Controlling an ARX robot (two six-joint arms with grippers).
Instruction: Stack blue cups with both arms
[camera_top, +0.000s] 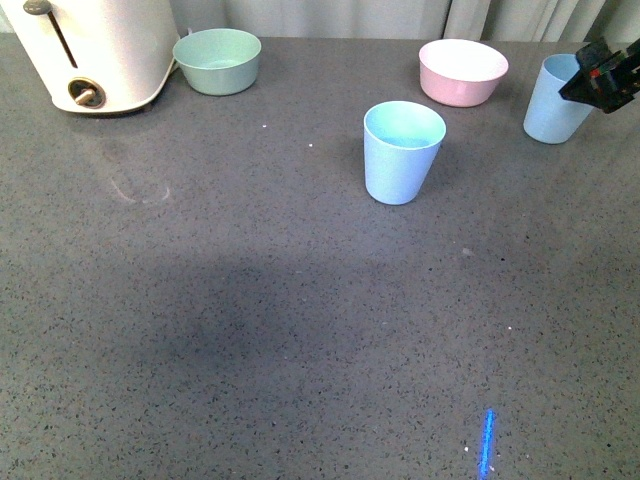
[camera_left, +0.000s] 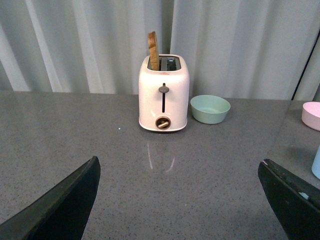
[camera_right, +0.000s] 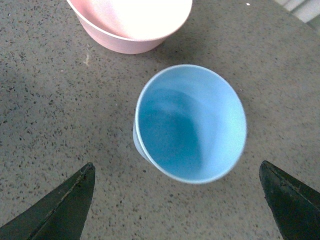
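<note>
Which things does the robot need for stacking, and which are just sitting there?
Needed: middle blue cup, far-right blue cup, left claw, right claw.
Just sitting: green bowl, pink bowl, toaster with toast.

The grey speckled countertop (camera_top: 250, 330) looks like polished stone, faintly mirroring the glossy cream plastic toaster (camera_left: 163, 95). The central light blue plastic tumbler (camera_top: 402, 160) and its far-right twin (camera_top: 545, 110) look smooth, satin; grey cloth curtains (camera_left: 90, 45) hang matt.

blue cups (camera_top: 403, 160) (camera_top: 550, 110): 2; bowls (camera_top: 217, 62) (camera_top: 462, 72): 2; toaster (camera_top: 100, 50): 1; toast slice (camera_left: 153, 50): 1
</note>
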